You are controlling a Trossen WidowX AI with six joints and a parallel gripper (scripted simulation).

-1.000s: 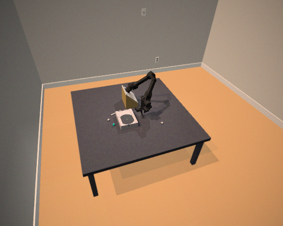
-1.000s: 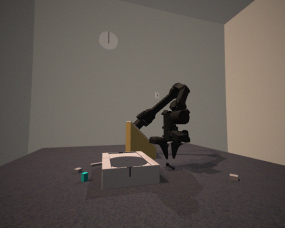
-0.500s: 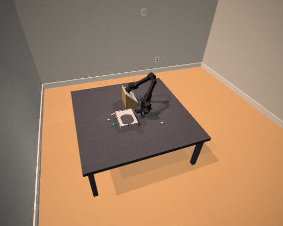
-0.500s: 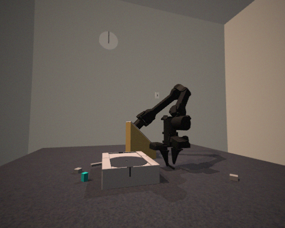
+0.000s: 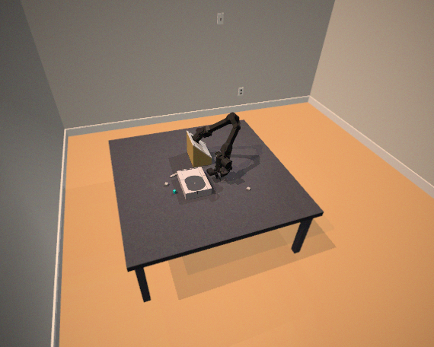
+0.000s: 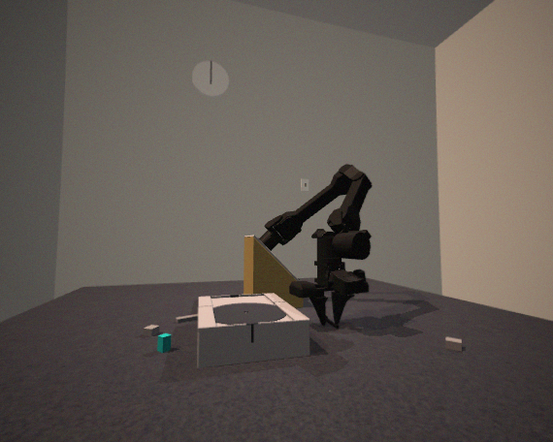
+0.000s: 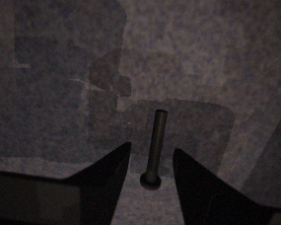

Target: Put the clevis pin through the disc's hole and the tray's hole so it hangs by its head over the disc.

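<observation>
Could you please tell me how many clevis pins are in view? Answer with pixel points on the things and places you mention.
1: the clevis pin (image 7: pixel 157 145) lies on the table beside the tray (image 5: pixel 180 184) (image 6: pixel 253 346), its head low between the fingertips of the open pincer (image 5: pixel 218 177) (image 6: pixel 331 326) (image 7: pixel 152 150). Others could be hidden.

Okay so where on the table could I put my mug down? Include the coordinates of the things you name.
Probably the stretch between the tray (image 5: pixel 181 188) (image 6: pixel 253 345) and the table's front edge, or right of the small pale block (image 5: pixel 248 189) (image 6: pixel 453 344). It's crowded between tray and gripper (image 5: pixel 218 177) (image 6: pixel 331 326) (image 7: pixel 152 150), and by the teal block (image 5: pixel 174 192) (image 6: pixel 164 343).
</observation>
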